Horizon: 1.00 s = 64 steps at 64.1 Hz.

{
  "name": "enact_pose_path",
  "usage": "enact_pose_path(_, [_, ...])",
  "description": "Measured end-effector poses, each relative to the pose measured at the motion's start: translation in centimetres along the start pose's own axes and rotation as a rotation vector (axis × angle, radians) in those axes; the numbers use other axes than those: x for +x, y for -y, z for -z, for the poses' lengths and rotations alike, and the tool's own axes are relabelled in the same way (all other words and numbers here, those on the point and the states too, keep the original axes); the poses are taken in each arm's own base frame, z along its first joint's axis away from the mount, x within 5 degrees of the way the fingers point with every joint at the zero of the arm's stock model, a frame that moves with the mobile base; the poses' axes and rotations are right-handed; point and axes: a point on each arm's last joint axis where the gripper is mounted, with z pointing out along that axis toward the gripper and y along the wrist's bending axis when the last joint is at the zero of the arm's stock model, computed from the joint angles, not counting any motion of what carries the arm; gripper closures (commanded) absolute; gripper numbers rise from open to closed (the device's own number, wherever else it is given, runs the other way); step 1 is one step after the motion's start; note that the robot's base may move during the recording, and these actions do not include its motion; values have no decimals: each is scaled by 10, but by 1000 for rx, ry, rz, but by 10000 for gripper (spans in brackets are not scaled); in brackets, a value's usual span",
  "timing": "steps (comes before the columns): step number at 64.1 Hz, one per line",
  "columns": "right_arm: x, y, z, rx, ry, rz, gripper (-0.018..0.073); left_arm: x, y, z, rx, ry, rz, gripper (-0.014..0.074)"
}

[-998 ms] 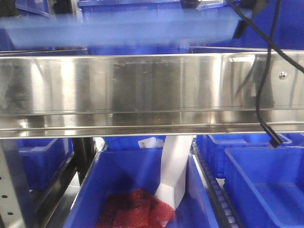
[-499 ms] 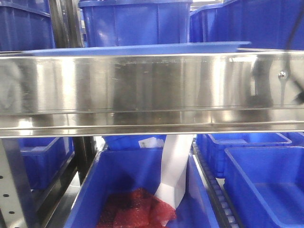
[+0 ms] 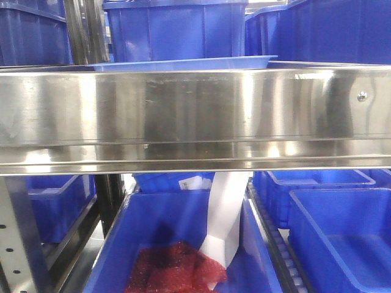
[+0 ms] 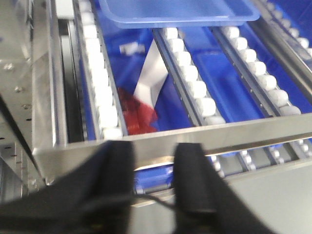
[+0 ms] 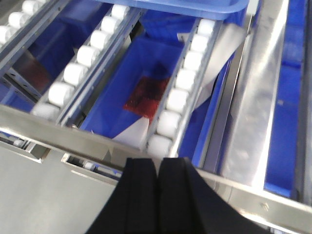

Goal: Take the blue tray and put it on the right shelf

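The blue tray (image 3: 183,63) lies on the right shelf, its rim showing just above the shelf's broad steel front rail (image 3: 195,110). In the left wrist view the blue tray (image 4: 180,12) rests far back on the white roller tracks (image 4: 192,73). My left gripper (image 4: 155,152) hovers in front of the rail (image 4: 234,131), nearly shut and empty. In the right wrist view the blue tray (image 5: 185,6) sits at the top edge. My right gripper (image 5: 158,165) is shut on nothing, just outside the rail (image 5: 63,131). Neither gripper touches the tray.
Deep blue bins (image 3: 177,30) stand behind the tray. Under the shelf, a deep bin (image 3: 153,226) holds a red mesh bag (image 3: 177,268) and a white paper strip (image 3: 226,220). More bins (image 3: 342,238) sit at lower right. A perforated grey upright (image 3: 18,244) stands at lower left.
The tray came down from its blurred raised position onto the shelf and has slid further back. The black cables and arm have left the front view.
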Motion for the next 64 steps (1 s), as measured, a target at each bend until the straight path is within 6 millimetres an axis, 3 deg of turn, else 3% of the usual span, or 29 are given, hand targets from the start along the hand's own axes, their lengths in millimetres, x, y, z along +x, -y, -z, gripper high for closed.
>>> enact_pose_path(10, [42,16,18,-23,118,58,503,46,-7,15,7,70,-5,645])
enact_pose_path(21, [84,30,36,-64,293,158,503,83,-14,23,14,172,-46,645])
enact_pose_path(31, [113,40,52,-95,478,209,503,96,-17,31,23,334,-82,645])
enact_pose_path(64, [118,42,56,-106,544,225,503,94,-16,35,28,391,-89,645])
